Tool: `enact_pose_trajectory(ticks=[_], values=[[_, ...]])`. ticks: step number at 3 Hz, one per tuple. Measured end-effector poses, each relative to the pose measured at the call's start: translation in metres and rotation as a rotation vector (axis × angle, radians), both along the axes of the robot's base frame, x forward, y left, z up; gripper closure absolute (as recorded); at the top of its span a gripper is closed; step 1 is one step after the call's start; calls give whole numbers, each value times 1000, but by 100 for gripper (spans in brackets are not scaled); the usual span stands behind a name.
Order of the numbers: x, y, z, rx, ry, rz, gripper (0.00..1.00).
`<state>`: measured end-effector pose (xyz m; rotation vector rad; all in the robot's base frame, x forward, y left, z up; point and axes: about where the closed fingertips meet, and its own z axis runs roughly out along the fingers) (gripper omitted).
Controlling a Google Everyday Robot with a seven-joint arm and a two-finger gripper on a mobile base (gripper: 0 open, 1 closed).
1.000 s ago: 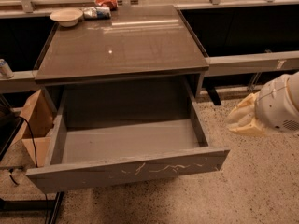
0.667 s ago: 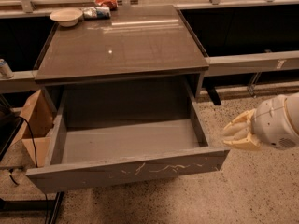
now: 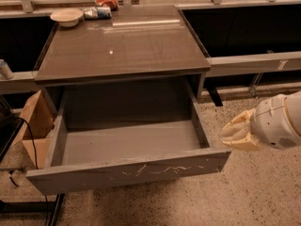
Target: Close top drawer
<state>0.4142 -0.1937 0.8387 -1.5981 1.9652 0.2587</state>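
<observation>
The top drawer (image 3: 131, 173) is pulled far out from under the grey cabinet top (image 3: 122, 46). It is a wide, deep grey box with nothing in it. Its flat front has pale scratch marks near the middle. My gripper (image 3: 235, 133) with cream-coloured fingers comes in from the right on a white arm. It hovers just right of the drawer's front right corner, close to it, at the level of the drawer's rim.
A white bowl (image 3: 66, 16), a can or packet (image 3: 98, 12) and a red item (image 3: 107, 2) lie at the back of the cabinet top. A cardboard box (image 3: 35, 126) stands left of the drawer. A cable (image 3: 29, 140) hangs at the left. Speckled floor lies below.
My gripper has moved down and left, from beside the drawer's right wall to just off its front right corner. The drawer has not moved.
</observation>
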Motion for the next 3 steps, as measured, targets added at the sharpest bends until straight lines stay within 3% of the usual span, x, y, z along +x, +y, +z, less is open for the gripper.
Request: enact_pose_trajectory(ticks=[3], values=[[-28, 30, -84, 90, -29, 32, 100]])
